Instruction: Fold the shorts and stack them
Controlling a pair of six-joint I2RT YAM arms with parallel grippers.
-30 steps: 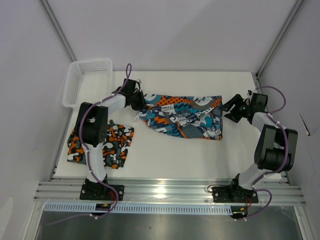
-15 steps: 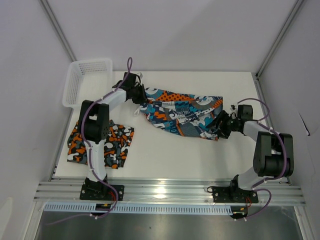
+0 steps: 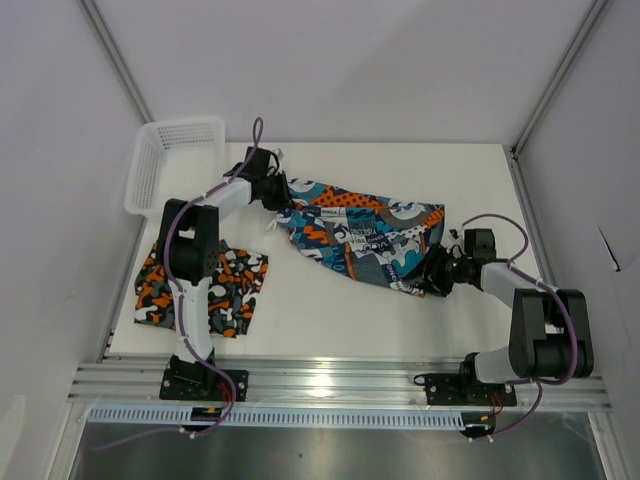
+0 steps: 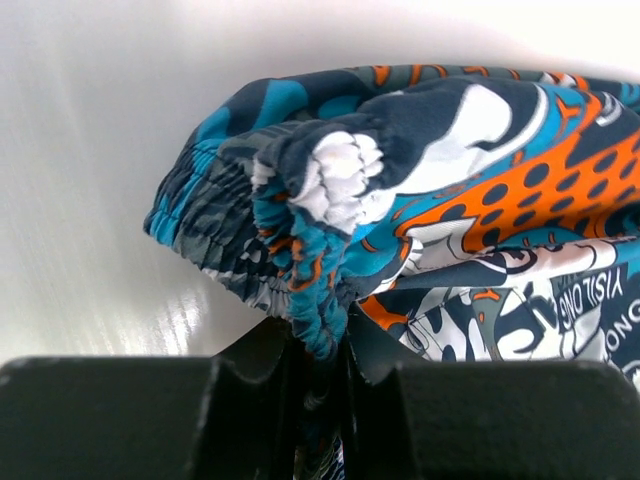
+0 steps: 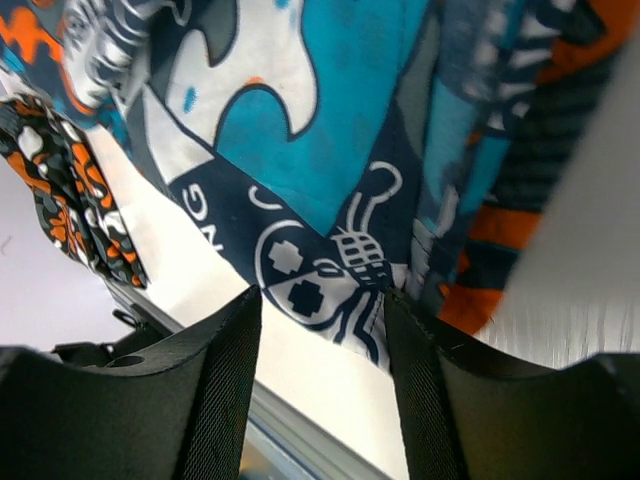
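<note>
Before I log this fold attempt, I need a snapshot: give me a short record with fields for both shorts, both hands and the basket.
teal graphic shorts: spread rumpled across the middle of the table
camouflage shorts: flat at the near-left edge, partly behind the left arm
left hand: shut on the teal shorts' elastic waistband
right hand: open, fingers astride the teal shorts' near-right corner
white mesh basket: far-left corner

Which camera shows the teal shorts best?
Top external: the teal shorts show nearly whole, end to end. Left wrist shows only the bunched waistband; right wrist only a close-up patch.
</note>
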